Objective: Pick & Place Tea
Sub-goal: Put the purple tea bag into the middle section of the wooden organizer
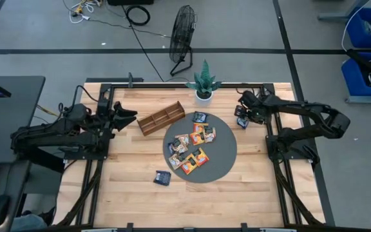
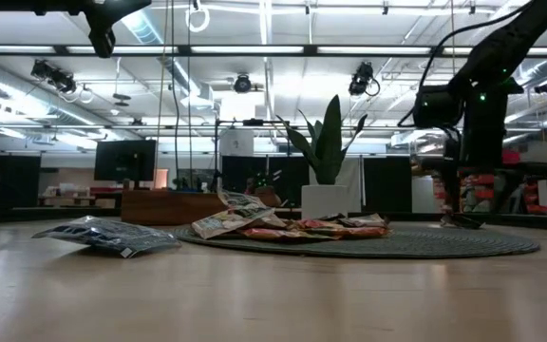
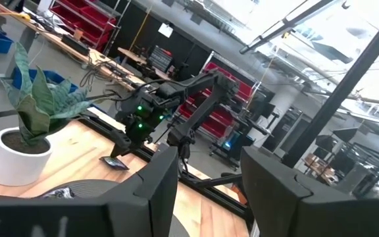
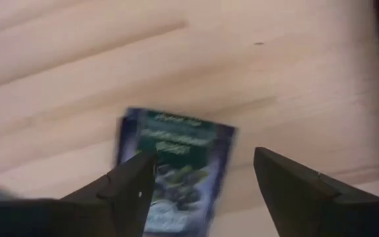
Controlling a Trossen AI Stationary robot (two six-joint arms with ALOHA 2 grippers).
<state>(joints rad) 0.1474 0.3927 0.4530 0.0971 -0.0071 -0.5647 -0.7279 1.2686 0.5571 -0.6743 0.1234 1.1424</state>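
Several tea sachets, orange-red and dark, lie in a loose pile on a round grey mat. One dark sachet lies flat on the wood near the mat's near-left edge. Another dark blue sachet lies flat on the wood right of the mat, near the table's far right. My right gripper points down just above it, open, with a finger on either side; I cannot tell that it touches. My left gripper hangs open and raised at the left, by the wooden tray.
A potted plant stands at the far edge, between the tray and my right gripper. The divided tray lies slanted, far left of the mat. Bare wood stretches along the near side. Black frame rails run along the table's sides.
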